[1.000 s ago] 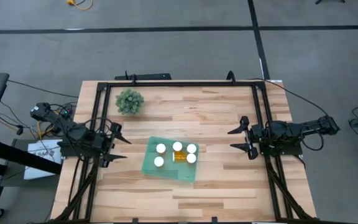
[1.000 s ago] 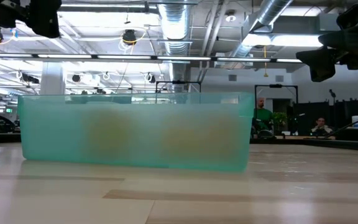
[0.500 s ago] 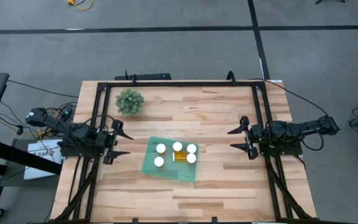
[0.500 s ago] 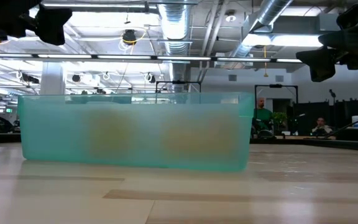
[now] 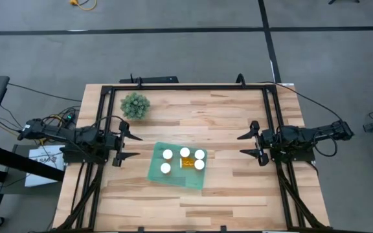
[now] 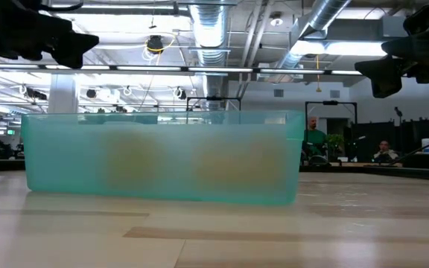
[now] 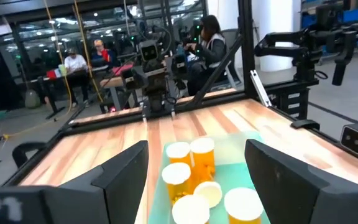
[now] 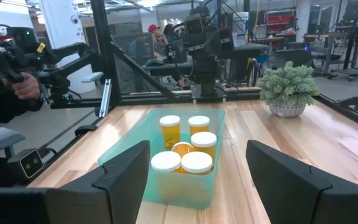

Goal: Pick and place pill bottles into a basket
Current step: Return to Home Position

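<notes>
High view has the basket point(image 5: 177, 178) lying on the table point(image 5: 225, 116) a little toward 6 o'clock from the centre, turned slightly askew to the table's edges. All six pill bottles point(image 5: 184, 153) are inside it, gathered toward its 12 o'clock side. Five stand upright with white caps showing, and one lies on its side among them, its amber body visible between the caps. The left gripper point(image 5: 138, 147) hovers at the basket's 9 o'clock, apart from its wall, fingers spread wide and holding nothing. The right gripper point(image 5: 239, 145) is at the basket's 3 o'clock, farther off, likewise spread wide and empty, its tips pointing toward the basket. A small bushy plant point(image 5: 135, 105) stands at the basket's 11 o'clock, near that corner of the table. From table height the basket's frosted teal wall fills the middle, the bottles showing only as blurred amber patches behind it, and both grippers hang above the table surface at the upper corners. Each wrist view looks between that arm's two parted fingers straight at the basket and its bottles.
</notes>
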Controlling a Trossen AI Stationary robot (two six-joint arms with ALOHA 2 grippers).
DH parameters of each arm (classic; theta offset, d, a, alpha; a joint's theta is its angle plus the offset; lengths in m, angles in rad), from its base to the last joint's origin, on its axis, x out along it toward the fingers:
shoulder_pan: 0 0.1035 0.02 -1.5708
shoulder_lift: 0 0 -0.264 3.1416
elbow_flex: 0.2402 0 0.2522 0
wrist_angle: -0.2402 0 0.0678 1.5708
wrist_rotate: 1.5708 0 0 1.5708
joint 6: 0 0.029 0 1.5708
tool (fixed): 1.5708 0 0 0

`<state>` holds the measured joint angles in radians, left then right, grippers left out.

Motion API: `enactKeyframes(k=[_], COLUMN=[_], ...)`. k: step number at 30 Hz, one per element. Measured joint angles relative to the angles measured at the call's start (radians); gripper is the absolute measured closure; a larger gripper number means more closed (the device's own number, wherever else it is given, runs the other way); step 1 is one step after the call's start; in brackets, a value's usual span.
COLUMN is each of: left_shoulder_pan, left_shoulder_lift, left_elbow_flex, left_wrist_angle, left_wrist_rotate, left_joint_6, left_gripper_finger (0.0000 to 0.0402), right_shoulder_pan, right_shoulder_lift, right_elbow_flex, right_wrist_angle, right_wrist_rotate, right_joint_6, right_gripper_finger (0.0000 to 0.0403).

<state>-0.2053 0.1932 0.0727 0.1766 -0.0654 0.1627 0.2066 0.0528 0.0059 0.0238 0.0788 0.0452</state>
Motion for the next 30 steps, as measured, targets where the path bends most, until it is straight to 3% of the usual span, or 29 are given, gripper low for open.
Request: enactKeyframes(k=[16, 30], left_shoulder_pan=[0.017, 0.017], left_shoulder_lift=[0.000, 0.000], left_elbow_flex=[0.000, -0.061], left_wrist_angle=[-0.046, 0.137], left_wrist_rotate=[0.000, -0.021], left_joint_6=[-0.045, -0.028], left_gripper_finger=[0.0143, 0.0143], right_shoulder_pan=[0.000, 0.000], right_shoulder_lift=[0.000, 0.000], right_elbow_flex=[0.000, 0.000], right_wrist_angle=[0.000, 0.000], right_wrist_rotate=[0.000, 0.000], right_joint_6=[0.000, 0.000], right_gripper_finger=[0.0143, 0.0143])
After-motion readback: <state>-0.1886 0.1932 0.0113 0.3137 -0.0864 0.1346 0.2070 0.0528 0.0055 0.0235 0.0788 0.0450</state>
